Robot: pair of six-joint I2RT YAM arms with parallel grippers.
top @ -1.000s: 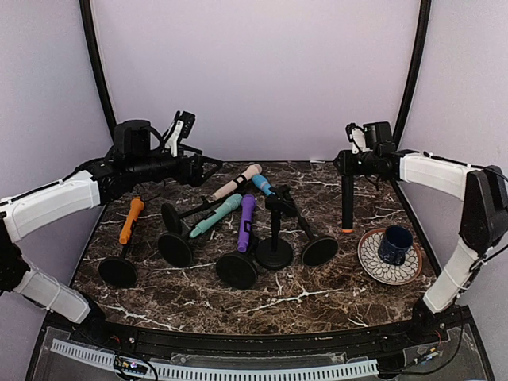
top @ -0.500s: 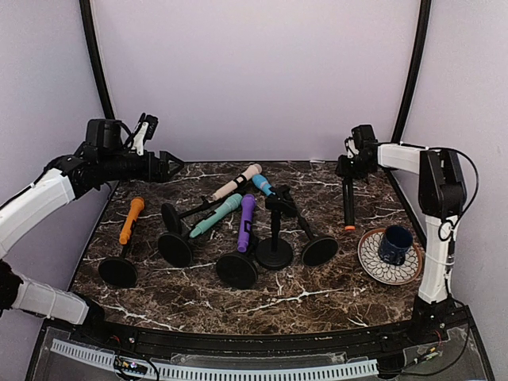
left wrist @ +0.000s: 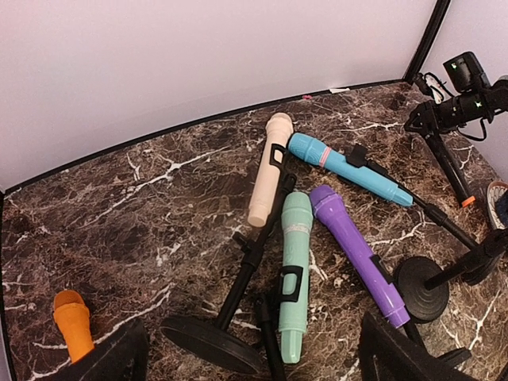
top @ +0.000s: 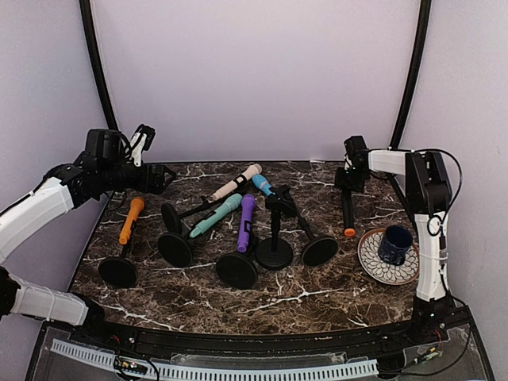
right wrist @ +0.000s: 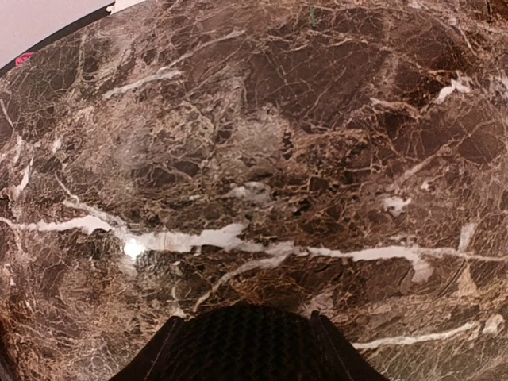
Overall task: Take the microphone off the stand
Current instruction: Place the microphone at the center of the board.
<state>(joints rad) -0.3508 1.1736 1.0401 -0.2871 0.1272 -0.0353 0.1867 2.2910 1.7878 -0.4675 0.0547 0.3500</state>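
Apparently the right tool [top: 349,179] is laying the black mic [top: 348,208], orange tip to the front, on the desk [top: 317,300] at far right, its grip impossible to tell, while the left tool [top: 165,179] is hovering wide open; next probably calls for letting go and lifting clear.

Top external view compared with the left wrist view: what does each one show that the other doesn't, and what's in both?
Only the top external view shows the blue mug and its plate in full, the orange microphone down to its stand base, and both arms. Only the left wrist view makes out the pink band on the blue microphone. Both show the cream microphone, teal microphone and purple microphone, plus the right gripper holding the black microphone.
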